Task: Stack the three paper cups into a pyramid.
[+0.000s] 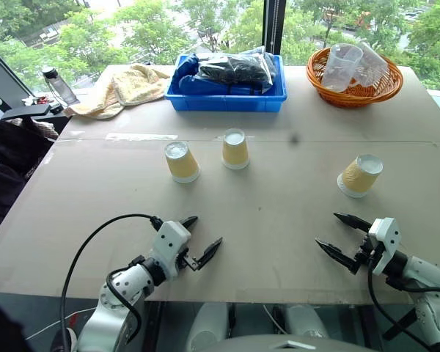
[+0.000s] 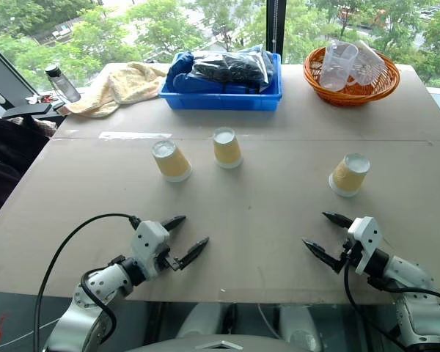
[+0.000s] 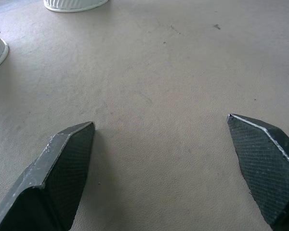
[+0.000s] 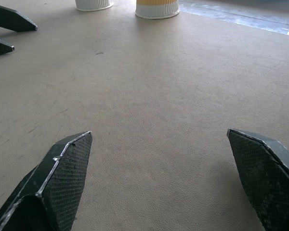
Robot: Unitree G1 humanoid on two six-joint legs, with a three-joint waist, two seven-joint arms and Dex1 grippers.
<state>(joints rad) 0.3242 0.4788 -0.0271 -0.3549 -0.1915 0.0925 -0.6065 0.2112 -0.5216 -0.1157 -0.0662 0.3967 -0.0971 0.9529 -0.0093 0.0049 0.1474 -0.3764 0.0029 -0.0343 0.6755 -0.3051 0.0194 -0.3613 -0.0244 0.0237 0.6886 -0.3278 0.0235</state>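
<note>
Three cups (image 1: 182, 161) (image 1: 235, 149) (image 1: 360, 175) stood upside down across mid-frame on the surface (image 1: 279, 198), bases up, axes roughly vertical, unstacked. Left tool (image 1: 199, 240) and right tool (image 1: 337, 236), at the bottom, were both spread and empty.

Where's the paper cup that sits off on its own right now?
That paper cup stands upside down on the table's right side, ahead of the right gripper, apart from the other two cups.

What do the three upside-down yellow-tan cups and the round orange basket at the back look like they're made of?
The three yellow-tan cups: likely paper, with matte ribbed sides and white bases. The round orange basket: woven, perhaps wicker or plastic; the weave shows, the material is unclear.
</note>
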